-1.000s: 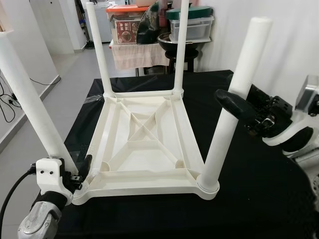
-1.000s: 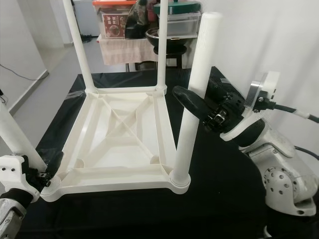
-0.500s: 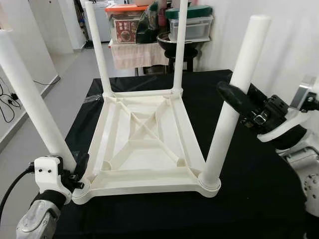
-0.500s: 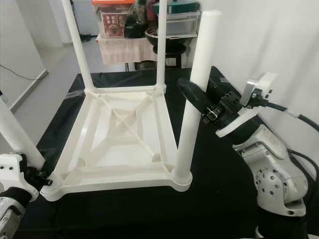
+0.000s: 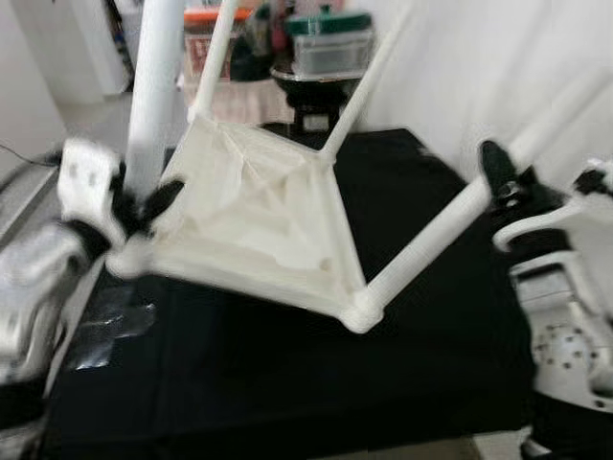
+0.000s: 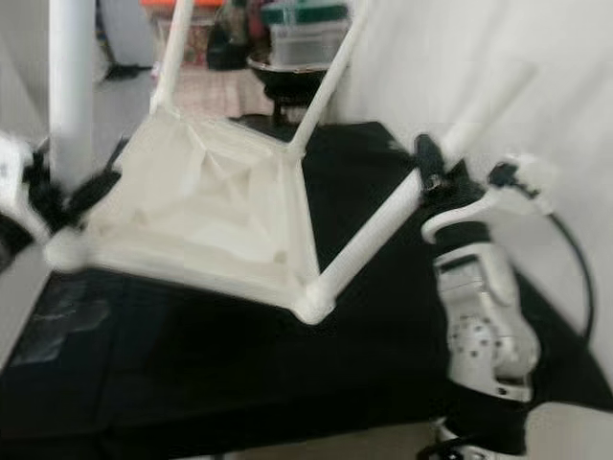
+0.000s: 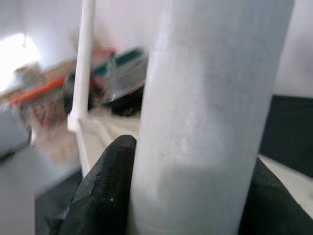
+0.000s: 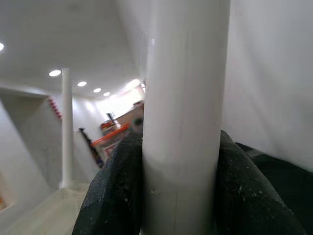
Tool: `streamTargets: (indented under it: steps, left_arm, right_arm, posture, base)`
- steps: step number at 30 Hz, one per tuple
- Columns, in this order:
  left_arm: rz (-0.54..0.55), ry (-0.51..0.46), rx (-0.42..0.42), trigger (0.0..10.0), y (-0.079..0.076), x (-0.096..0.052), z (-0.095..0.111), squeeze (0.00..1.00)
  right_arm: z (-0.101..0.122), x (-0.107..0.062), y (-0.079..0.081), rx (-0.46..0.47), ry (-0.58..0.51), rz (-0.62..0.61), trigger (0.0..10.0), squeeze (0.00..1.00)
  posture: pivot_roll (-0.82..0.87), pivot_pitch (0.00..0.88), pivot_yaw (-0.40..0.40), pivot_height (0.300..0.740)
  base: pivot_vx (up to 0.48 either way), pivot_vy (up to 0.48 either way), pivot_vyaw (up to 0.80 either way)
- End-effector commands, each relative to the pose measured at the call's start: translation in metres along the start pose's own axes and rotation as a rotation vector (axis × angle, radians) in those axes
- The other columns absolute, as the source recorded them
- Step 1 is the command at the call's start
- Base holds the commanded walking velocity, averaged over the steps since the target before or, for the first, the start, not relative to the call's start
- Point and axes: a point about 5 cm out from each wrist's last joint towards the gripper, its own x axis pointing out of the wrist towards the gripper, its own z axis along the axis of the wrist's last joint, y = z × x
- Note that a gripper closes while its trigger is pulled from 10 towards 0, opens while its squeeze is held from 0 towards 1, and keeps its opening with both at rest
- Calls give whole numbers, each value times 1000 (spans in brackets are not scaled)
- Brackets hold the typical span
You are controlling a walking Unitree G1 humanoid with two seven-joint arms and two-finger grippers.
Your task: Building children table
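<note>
The left gripper (image 5: pixel 142 206) is clenched round the near-left leg (image 5: pixel 156 91) just above its socket; in the left wrist view the white tube sits squeezed between its two black fingers (image 7: pixel 105 193). The right gripper (image 5: pixel 500 182) grasps the near-right leg (image 5: pixel 450 225) partway up, pads (image 8: pixel 117 188) pressed to either side of it. Between the two grippers the upturned children's table (image 5: pixel 254 216) hangs tilted, its near-right corner lowest and close to the black counter (image 5: pixel 287 383). Beyond it the two far legs (image 5: pixel 369 77) slant up toward cluttered storage boxes (image 5: pixel 330 43). The risk, as I judge it: both grips are on legs only, so a loosely seated leg could pull from its socket and drop the top.
</note>
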Motion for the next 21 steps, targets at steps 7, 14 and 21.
streamTargets:
  steps: [7, 14, 21]
  left_arm:
    - [-289, -602, -81, 10000, -22, 36, 155, 1000]
    - [-486, -549, -160, 10000, -56, 60, 164, 1000]
    - [-517, -495, -178, 10000, -61, 61, 154, 384]
  right_arm:
    - [-132, -29, -22, -26, 591, -280, 0, 0]
    - [-181, -20, -20, -45, 727, -411, 0, 0]
    - [-192, -18, -16, -85, 799, -460, 0, 0]
  posture:
    - [-35, 0, 119, 740]
    - [-22, 0, 144, 740]
    - [-22, 0, 147, 740]
  base:
    - [0, 0, 0]
    - [0, 0, 0]
    - [0, 0, 0]
